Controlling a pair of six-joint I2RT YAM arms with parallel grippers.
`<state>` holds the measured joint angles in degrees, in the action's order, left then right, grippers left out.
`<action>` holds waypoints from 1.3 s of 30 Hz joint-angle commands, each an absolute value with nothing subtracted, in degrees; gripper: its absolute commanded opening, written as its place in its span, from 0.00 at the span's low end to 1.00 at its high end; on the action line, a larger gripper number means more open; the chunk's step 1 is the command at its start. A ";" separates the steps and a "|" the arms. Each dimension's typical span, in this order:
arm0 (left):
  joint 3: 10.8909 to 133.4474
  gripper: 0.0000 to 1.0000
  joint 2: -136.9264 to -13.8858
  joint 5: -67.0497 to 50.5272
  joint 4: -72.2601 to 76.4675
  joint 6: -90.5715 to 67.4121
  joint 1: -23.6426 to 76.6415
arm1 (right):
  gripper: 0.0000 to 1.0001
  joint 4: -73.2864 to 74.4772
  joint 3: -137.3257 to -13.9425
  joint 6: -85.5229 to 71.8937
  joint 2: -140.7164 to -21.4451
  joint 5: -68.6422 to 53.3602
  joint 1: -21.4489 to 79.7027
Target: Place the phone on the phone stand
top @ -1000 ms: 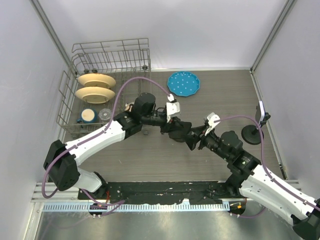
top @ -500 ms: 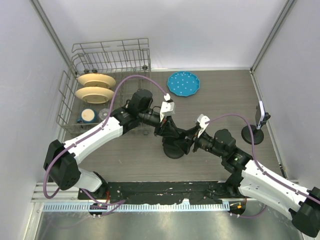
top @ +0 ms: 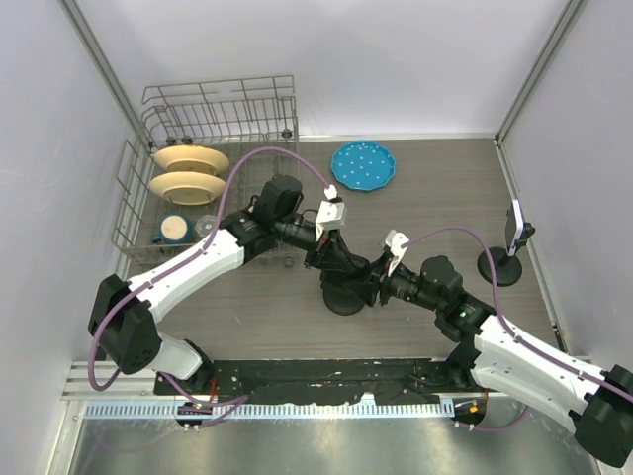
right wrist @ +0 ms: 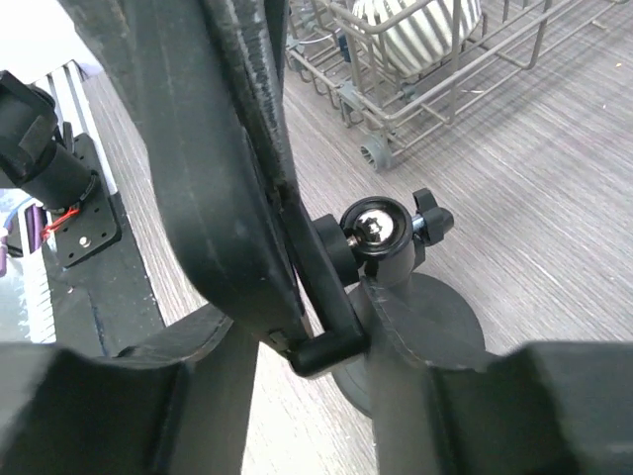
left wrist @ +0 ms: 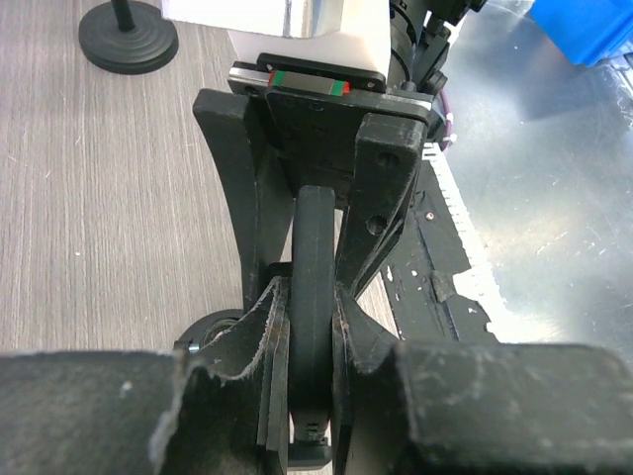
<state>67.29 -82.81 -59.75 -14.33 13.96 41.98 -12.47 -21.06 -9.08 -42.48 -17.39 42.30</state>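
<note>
- Top view: the dish rack [top: 219,85] at the far left holds two cream plates [top: 190,158] on edge, a blue mug [top: 174,230] and a clear glass [top: 208,227]. A blue plate [top: 362,165] lies outside it on the table [top: 445,198]. The left gripper [top: 356,271] and the right gripper [top: 372,289] meet over the phone stand [top: 343,297] at mid-table. The phone [top: 515,224] sits upright on a second stand [top: 499,267] by the right edge, well apart from both.
- Left wrist: the left gripper's fingers are pressed onto the stand's thin cradle plate [left wrist: 315,228], seen edge-on.
- Right wrist: the right gripper's fingers are spread either side of that plate, beside the ball joint [right wrist: 374,226]. I cannot tell whether they touch it.
</note>
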 commanded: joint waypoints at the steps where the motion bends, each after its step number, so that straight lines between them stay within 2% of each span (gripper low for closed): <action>1: 70.23 0.00 -82.44 -63.20 -10.55 14.15 41.75 | 0.38 -17.66 -21.44 -10.02 -44.20 -19.07 42.01; 2: 70.05 0.00 -82.53 -62.93 -10.11 14.15 41.75 | 0.30 -17.93 -21.53 -10.02 -44.56 -19.07 42.01; 4: 69.35 0.00 -82.44 -61.62 -9.32 14.06 41.75 | 0.19 -18.37 -21.97 -10.89 -45.26 -18.81 41.92; 5: 69.00 0.00 -82.35 -60.92 -8.01 13.63 41.75 | 0.01 -18.37 -22.15 -11.68 -45.52 -18.55 41.92; 6: 68.65 0.00 -82.27 -60.13 -7.39 13.36 41.84 | 0.01 -18.02 -22.93 -12.30 -45.79 -17.76 41.92; 11: 66.97 0.00 -82.35 -57.39 -4.49 12.75 41.92 | 0.01 -16.52 -21.20 -23.80 -42.12 3.30 42.01; 14: 66.97 0.00 -82.97 -58.00 -3.96 12.13 41.92 | 0.01 -18.28 -20.21 -26.36 -40.26 5.79 42.01; 19: 67.41 0.00 -84.55 -57.48 -3.16 10.03 42.10 | 0.01 -12.86 -24.69 -21.81 -43.42 2.29 42.01; 20: 67.50 0.00 -84.72 -57.31 -2.73 9.58 42.10 | 0.27 -11.53 -26.52 -20.75 -43.68 2.29 42.01; 21: 67.41 0.00 -84.81 -56.87 -2.38 9.23 42.10 | 0.44 -9.69 -27.41 -17.87 -43.33 2.29 42.01; 23: 67.32 0.00 -85.17 -56.78 -1.41 8.26 42.01 | 0.59 -6.42 -29.00 -15.83 -42.19 2.20 42.10; 28: 64.78 0.00 -84.46 -56.69 4.65 4.40 42.01 | 0.62 -1.50 -31.20 -11.52 -39.20 1.93 42.01; 34: 59.69 0.00 -85.08 -58.62 17.03 -1.65 42.19 | 0.62 -1.32 -33.57 -11.68 -41.22 -2.46 42.10; 36: 57.93 0.00 -85.95 -58.89 21.69 -4.03 42.54 | 0.60 -1.41 -34.28 -11.95 -41.92 -2.90 42.10; 39: 55.38 0.00 -86.66 -58.62 28.29 -6.23 43.15 | 0.51 -1.58 -35.24 -12.39 -42.10 -3.69 42.01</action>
